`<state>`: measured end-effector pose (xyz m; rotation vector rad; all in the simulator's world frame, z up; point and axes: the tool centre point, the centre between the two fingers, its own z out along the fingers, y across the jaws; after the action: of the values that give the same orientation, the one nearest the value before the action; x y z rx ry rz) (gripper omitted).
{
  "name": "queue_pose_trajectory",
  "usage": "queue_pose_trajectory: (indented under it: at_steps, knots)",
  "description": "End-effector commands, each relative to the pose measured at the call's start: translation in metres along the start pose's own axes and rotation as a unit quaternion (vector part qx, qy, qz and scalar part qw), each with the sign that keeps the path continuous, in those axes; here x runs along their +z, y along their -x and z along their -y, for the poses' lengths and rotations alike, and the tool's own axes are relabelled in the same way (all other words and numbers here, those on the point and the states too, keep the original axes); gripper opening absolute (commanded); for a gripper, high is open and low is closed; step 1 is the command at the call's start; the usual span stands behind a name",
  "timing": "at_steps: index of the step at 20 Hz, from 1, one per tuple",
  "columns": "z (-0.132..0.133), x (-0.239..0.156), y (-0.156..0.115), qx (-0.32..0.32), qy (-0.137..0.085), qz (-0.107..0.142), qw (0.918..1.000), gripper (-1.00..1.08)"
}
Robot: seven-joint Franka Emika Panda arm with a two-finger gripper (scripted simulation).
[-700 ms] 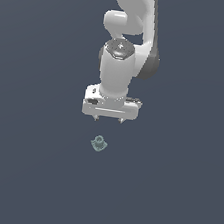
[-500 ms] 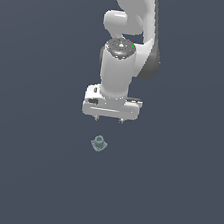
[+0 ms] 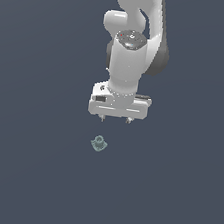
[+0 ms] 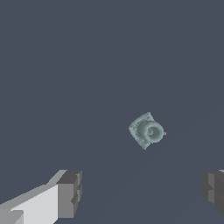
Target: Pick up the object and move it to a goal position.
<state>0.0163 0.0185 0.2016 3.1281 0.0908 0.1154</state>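
The object (image 3: 99,143) is a tiny pale teal-grey lump with a ring-like top, lying on the dark floor. In the exterior view my white gripper (image 3: 115,119) hangs above it, a little toward that view's right, not touching it. Its two short fingertips point down and stand wide apart, so it is open and holds nothing. The wrist view shows the object (image 4: 147,131) from above, beyond the line between my two grey fingers (image 4: 70,192).
A plain dark grey-blue floor (image 3: 29,173) fills both views. The white arm (image 3: 136,42) rises straight above the gripper. No goal marker shows.
The gripper has shifted slightly toward the exterior view's right. The object has not moved.
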Motion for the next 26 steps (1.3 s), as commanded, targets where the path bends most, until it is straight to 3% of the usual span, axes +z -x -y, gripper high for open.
queue_pose_trajectory:
  at_steps: [1,15,26]
  knots:
    - [-0.001,0.001,0.0,-0.001,0.0,0.001,1.0,1.0]
    - [-0.017,0.031,-0.006,-0.09,0.0,0.011,0.9959,1.0]
    - [-0.04,0.077,-0.01,-0.218,-0.007,0.025,0.9756,1.0]
